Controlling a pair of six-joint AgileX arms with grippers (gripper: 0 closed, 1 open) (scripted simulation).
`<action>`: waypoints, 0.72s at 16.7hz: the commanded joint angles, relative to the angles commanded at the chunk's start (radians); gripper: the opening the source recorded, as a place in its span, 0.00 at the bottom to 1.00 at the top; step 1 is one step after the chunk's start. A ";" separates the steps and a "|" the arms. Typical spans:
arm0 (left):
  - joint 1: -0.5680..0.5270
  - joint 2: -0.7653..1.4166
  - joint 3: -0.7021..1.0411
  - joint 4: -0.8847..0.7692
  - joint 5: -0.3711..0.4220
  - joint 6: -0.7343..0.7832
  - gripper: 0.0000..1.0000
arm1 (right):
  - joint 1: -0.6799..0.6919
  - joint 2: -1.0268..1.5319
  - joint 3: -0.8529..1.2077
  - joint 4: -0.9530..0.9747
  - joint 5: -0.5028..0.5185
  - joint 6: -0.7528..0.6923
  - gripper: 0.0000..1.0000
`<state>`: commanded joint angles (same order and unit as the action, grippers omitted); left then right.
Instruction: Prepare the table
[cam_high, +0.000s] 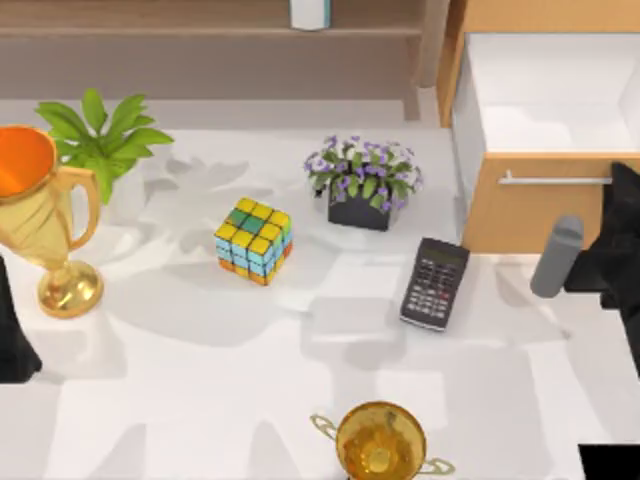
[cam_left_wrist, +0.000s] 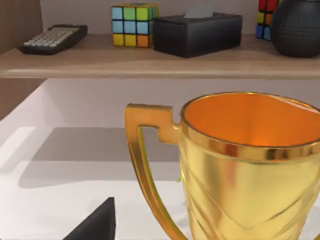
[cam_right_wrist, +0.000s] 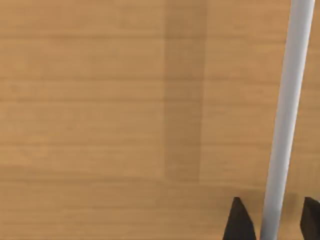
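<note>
The white table (cam_high: 200, 390) carries several objects. At its right stands the light-brown drawer cabinet (cam_high: 520, 215) with its drawer pulled out, showing a white inside (cam_high: 550, 100). My right gripper (cam_right_wrist: 272, 224) is at the drawer front, open. Its two dark fingertips (cam_right_wrist: 240, 222) straddle the silver bar handle (cam_right_wrist: 287, 100), a narrow gap on each side. From above, the right arm (cam_high: 620, 240) reaches the right end of the handle (cam_high: 550, 180). My left arm (cam_high: 12, 345) is parked at the table's left edge beside a gold trophy (cam_high: 45, 215).
On the table are a green plant (cam_high: 100, 135), a colour cube (cam_high: 254, 240), a purple flower pot (cam_high: 362, 185), a black calculator (cam_high: 436, 283) and a second gold trophy (cam_high: 380, 440) at the front edge. The back shelf (cam_left_wrist: 150, 62) holds a calculator, cubes and a tissue box.
</note>
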<state>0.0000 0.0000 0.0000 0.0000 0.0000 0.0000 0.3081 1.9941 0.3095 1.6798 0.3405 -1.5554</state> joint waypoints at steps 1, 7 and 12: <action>0.000 0.000 0.000 0.000 0.000 0.000 1.00 | 0.000 0.000 0.000 0.000 0.000 0.000 0.02; 0.000 0.000 0.000 0.000 0.000 0.000 1.00 | 0.000 0.000 0.000 0.000 0.000 0.000 0.00; 0.000 0.000 0.000 0.000 0.000 0.000 1.00 | -0.003 0.006 0.014 -0.011 -0.002 0.002 0.00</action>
<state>0.0000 0.0000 0.0000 0.0000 0.0000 0.0000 0.3047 1.9997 0.3232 1.6684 0.3380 -1.5534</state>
